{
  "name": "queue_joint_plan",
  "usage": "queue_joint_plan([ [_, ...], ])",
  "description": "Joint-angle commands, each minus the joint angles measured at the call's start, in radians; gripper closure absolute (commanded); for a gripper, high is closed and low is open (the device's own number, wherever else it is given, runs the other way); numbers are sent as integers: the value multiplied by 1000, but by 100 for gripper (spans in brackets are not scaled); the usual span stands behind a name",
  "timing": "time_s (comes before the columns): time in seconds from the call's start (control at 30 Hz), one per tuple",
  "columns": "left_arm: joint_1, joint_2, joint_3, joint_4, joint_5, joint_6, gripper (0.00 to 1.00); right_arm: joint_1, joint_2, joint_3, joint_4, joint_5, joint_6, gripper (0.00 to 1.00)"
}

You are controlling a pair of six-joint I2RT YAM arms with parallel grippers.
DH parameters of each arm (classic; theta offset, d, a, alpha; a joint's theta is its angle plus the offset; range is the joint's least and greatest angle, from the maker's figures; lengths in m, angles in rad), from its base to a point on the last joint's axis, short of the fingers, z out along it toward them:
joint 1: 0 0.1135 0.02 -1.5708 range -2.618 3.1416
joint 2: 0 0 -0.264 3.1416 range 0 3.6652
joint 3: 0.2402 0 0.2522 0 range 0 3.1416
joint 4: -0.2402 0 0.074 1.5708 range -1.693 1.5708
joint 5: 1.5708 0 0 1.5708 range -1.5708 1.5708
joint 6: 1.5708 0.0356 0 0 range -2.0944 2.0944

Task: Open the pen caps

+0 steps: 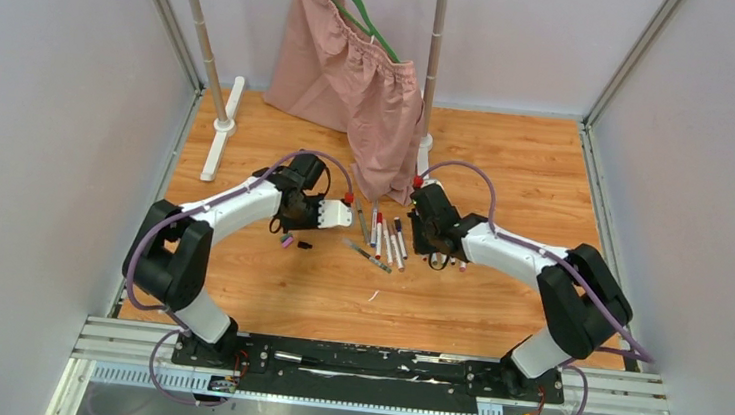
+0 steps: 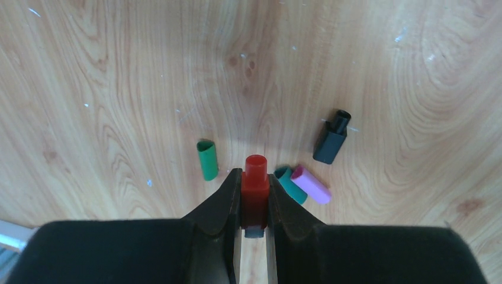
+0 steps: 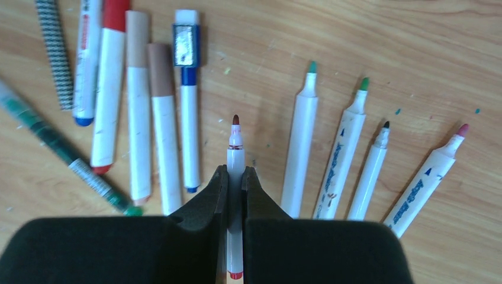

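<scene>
My left gripper [image 2: 255, 176] is shut on a red pen cap [image 2: 255, 188] and holds it just above the wooden table. Below it lie loose caps: green [image 2: 207, 160], teal [image 2: 291, 184], pink [image 2: 311, 184] and black [image 2: 331, 138]. My right gripper [image 3: 235, 173] is shut on an uncapped white pen [image 3: 235, 145] with a red-brown tip. To its right, several uncapped white pens [image 3: 299, 148] lie side by side. To its left lie several capped pens [image 3: 139, 106]. From above, the left gripper [image 1: 341, 212] and the right gripper [image 1: 433, 255] flank the pen cluster [image 1: 386, 239].
A pink garment [image 1: 355, 76] on a green hanger [image 1: 361, 11] hangs at the back between two upright poles [image 1: 206, 53] [image 1: 434, 63] on white bases. A dark green pen [image 3: 65, 157] lies slanted at the left of the right wrist view. Grey walls enclose the table [image 1: 495, 309].
</scene>
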Motion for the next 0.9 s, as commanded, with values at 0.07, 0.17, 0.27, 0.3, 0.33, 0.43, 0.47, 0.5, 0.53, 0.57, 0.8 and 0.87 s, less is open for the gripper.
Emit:
queue_joint_plan([
  [0.07, 15, 66, 37, 30, 42, -74, 95, -28, 57, -39, 106, 99, -27, 92],
  [0.17, 15, 84, 29, 31, 37, -74, 83, -27, 69, -55, 133, 113, -28, 83],
  [0.27, 15, 90, 24, 27, 36, -77, 71, -28, 55, -83, 160, 115, -27, 74],
  [0.3, 15, 88, 20, 24, 36, -75, 67, -28, 49, -92, 167, 115, -27, 73],
  [0.33, 15, 85, 18, 22, 37, -76, 62, -28, 44, -100, 172, 116, -27, 71],
  [0.43, 15, 71, 21, 4, 41, -80, 50, -28, 28, -117, 180, 124, -28, 64],
  [0.47, 15, 64, 24, -5, 44, -82, 47, -28, 21, -120, 178, 128, -28, 63],
  [0.5, 15, 56, 30, -14, 46, -84, 43, -28, 11, -123, 177, 134, -24, 62],
  [0.53, 15, 47, 39, -25, 48, -88, 40, -28, -3, -125, 175, 138, -22, 61],
  [0.57, 15, 38, 52, -39, 54, -95, 38, -28, -18, -128, 175, 141, -20, 61],
  [0.8, 29, -50, 181, -146, 116, -175, 29, 21, -62, -76, 168, 142, -37, 55],
  [0.87, 39, -79, 211, -168, 137, -209, 27, 29, -35, -52, 167, 129, -39, 55],
])
